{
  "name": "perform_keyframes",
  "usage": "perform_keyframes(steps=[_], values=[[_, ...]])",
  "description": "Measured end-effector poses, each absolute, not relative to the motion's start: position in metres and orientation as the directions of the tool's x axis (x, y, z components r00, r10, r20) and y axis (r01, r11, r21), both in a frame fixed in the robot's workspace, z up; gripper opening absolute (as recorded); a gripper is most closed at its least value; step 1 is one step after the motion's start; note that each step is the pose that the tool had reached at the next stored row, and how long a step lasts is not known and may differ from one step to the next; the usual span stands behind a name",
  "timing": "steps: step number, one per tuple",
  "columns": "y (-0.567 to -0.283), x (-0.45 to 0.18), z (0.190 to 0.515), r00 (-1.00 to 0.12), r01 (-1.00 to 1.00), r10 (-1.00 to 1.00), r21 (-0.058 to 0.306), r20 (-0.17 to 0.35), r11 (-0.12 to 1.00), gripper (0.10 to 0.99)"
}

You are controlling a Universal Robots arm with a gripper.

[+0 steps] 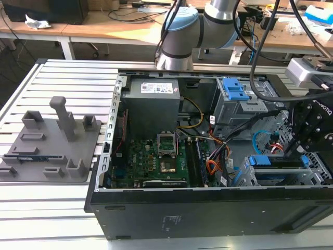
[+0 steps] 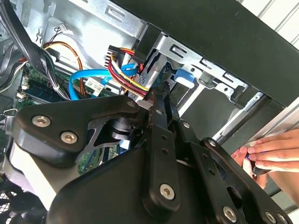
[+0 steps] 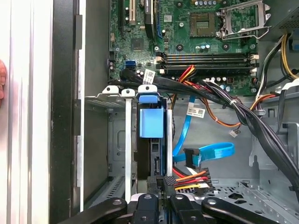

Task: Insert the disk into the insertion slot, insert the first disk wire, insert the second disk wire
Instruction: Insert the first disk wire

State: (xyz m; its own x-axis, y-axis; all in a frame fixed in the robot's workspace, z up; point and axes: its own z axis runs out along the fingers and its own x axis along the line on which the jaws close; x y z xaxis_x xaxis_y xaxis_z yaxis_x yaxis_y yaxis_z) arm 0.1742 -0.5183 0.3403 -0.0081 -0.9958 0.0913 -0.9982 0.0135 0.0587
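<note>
Tool (image 3: pixel 161 186) at rear end of disk (image 3: pixel 152 123); first disk wire (image 3: pixel 190 175) just beside.

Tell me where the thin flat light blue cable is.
In the first wrist view, the light blue cable loops beside the grey sheet-metal drive bay, close to the red-and-yellow wire bundle.

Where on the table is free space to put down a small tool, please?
Free: the bare table slats on the exterior view's left, between the grey fixture and the table's near edge. Crowded: inside the computer case, where cables and the gripper meet.
</note>
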Motion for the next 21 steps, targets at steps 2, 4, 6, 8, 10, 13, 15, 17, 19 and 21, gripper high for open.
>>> perform_keyframes(steps=[2, 4, 6, 8, 10, 13, 15, 17, 19, 21], values=[[-0.518, 0.174, 0.34, -0.008, -0.998, -0.996, 0.059, 0.091, 0.014, 0.165], [-0.518, 0.174, 0.338, -0.008, -0.998, -0.996, 0.059, 0.091, 0.014, 0.165], [-0.518, 0.174, 0.337, -0.008, -0.998, -0.996, 0.059, 0.091, 0.014, 0.165], [-0.518, 0.175, 0.335, -0.008, -0.998, -0.996, 0.059, 0.092, 0.014, 0.165], [-0.518, 0.175, 0.336, -0.008, -0.998, -0.996, 0.059, 0.09, 0.013, 0.173], [-0.518, 0.175, 0.35, -0.008, -0.998, -0.996, 0.059, 0.091, 0.014, 0.357], [-0.517, 0.175, 0.362, -0.008, -0.998, -0.996, 0.059, 0.093, 0.014, 0.416], [-0.515, 0.175, 0.379, -0.008, -0.998, -0.995, 0.059, 0.096, 0.014, 0.596], [-0.515, 0.175, 0.379, -0.008, -0.998, -0.995, 0.059, 0.098, 0.014, 0.722], [-0.515, 0.175, 0.379, -0.008, -0.998, -0.995, 0.059, 0.099, 0.014, 0.722]])
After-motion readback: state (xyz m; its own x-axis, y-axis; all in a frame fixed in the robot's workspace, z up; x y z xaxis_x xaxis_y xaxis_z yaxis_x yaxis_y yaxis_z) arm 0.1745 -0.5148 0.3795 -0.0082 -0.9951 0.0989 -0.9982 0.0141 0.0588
